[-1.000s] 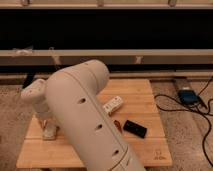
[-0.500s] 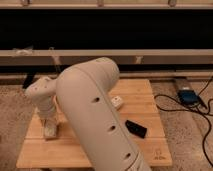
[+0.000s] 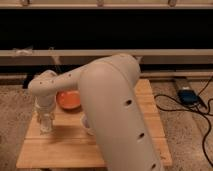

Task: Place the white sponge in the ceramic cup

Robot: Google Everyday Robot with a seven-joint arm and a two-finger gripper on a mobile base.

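My gripper (image 3: 46,125) hangs over the left part of the wooden table (image 3: 55,147), pointing down close to the tabletop. The white sponge is not visible; I cannot tell whether it is in the gripper. A small whitish round shape (image 3: 85,123), likely the ceramic cup, peeks out from behind my arm (image 3: 117,110) to the right of the gripper, mostly hidden. An orange shallow bowl (image 3: 68,100) sits just behind, between gripper and arm.
My bulky arm covers the middle and right of the table. A blue device (image 3: 187,96) with black cables lies on the floor to the right. A dark shelf with a pale rail (image 3: 150,52) runs along the back.
The arm's big link has swung right and closer, now hiding the white bar device and the black object. The orange bowl has come into view. The gripper stays at the table's left.
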